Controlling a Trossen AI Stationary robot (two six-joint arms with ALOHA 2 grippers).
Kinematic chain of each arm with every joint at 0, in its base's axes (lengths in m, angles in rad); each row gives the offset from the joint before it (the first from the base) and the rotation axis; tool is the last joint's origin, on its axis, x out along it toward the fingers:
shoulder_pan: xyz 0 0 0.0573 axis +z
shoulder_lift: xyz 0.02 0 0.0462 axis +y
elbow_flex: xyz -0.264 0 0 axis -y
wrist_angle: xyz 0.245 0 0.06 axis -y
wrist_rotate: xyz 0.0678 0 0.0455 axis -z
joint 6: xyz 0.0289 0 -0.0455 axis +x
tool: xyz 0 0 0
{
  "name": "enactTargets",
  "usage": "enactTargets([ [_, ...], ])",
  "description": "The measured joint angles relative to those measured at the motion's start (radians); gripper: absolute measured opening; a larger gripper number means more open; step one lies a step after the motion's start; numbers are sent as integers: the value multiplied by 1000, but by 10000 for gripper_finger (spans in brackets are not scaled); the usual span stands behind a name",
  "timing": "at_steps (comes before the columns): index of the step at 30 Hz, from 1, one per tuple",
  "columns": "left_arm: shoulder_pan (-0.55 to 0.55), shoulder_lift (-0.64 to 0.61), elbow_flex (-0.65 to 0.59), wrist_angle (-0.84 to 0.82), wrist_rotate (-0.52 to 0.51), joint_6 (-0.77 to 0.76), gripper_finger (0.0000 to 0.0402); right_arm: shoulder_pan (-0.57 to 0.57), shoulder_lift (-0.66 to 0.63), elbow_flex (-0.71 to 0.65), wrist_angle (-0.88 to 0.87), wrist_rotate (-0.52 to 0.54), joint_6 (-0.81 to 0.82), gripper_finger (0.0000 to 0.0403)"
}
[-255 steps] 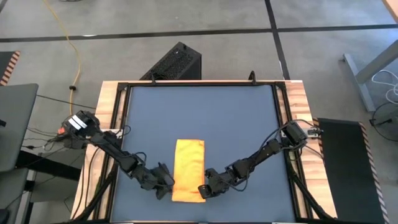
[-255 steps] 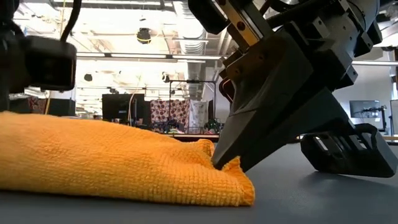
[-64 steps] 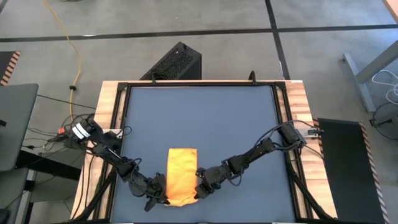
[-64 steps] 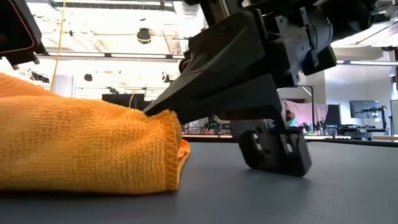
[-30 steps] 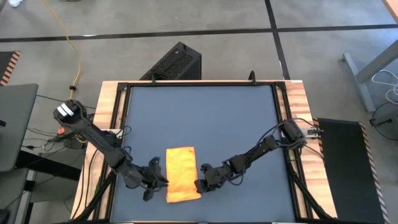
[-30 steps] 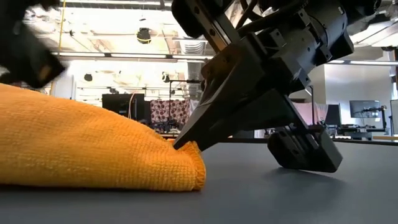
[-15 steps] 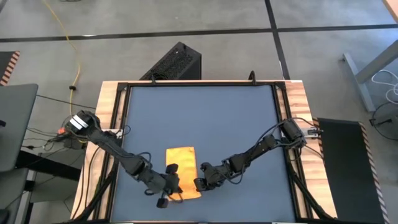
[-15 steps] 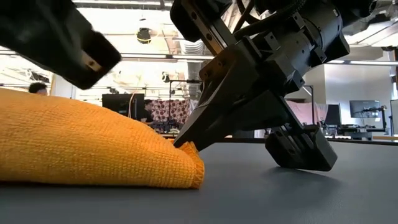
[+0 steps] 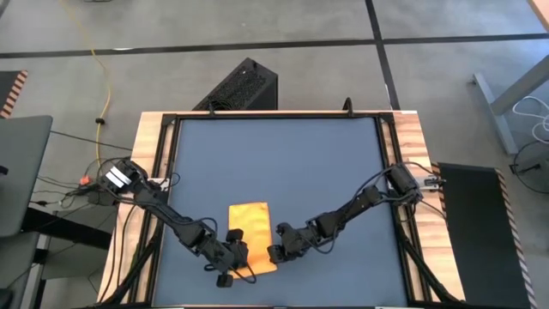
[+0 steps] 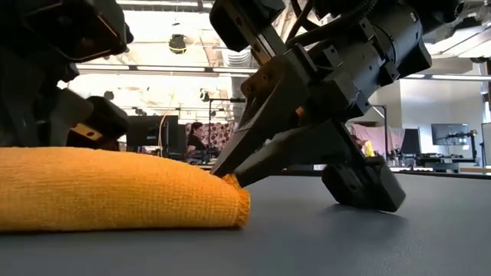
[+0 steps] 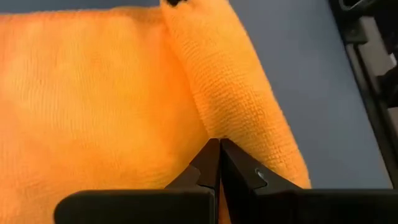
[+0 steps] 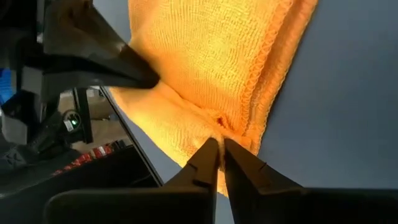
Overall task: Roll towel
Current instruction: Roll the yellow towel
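Observation:
The yellow-orange towel [image 9: 250,232] lies as a folded strip on the dark mat, near the table's near edge. Its near end is turned over into a thick fold [image 11: 242,93]. My left gripper [image 9: 241,255] is shut, over the towel's near left part; its tips [image 11: 219,144] sit in the crease beside the fold. My right gripper [image 9: 271,252] is nearly shut on the towel's near right corner and also shows in the low view [image 10: 228,178]. My left gripper presses its shut fingertips [image 11: 211,155] into the crease between the flat cloth and the thick fold [image 11: 205,127], slanting down from the near left. I cannot tell whether any cloth lies between the fingers. My right gripper pinches the towel's near right corner [image 12: 225,127] between its two fingertips, several layers at the hemmed edge. The fingers slant down from the table's right side [image 10: 253,153]. The corner stays low on the mat [image 10: 238,192].
The mat's far half [image 9: 283,163] is bare. A black box [image 9: 244,86] stands on the floor beyond the far edge. Wooden rails [image 9: 150,172] run along both sides. The table's near edge lies close behind both grippers.
My left gripper has gone from the towel's left side toward the table's near right, onto the towel's near end. In the low view the towel's top has sunk lower and flatter. My right gripper has moved a little toward the table's far left.

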Motion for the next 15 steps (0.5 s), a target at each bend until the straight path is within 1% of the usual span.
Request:
enactTargets([
  [4, 0, 0, 0, -27, -7, 0, 0, -20, -15, -2, -1, -1, -91, 63],
  [9, -1, 0, 0, -39, -12, 0, 0, -37, -72, -4, -34, 1, -225, 67],
  [15, -4, -1, 0, -53, -34, -1, 0, -54, -146, -8, -239, 2, -346, 67],
])
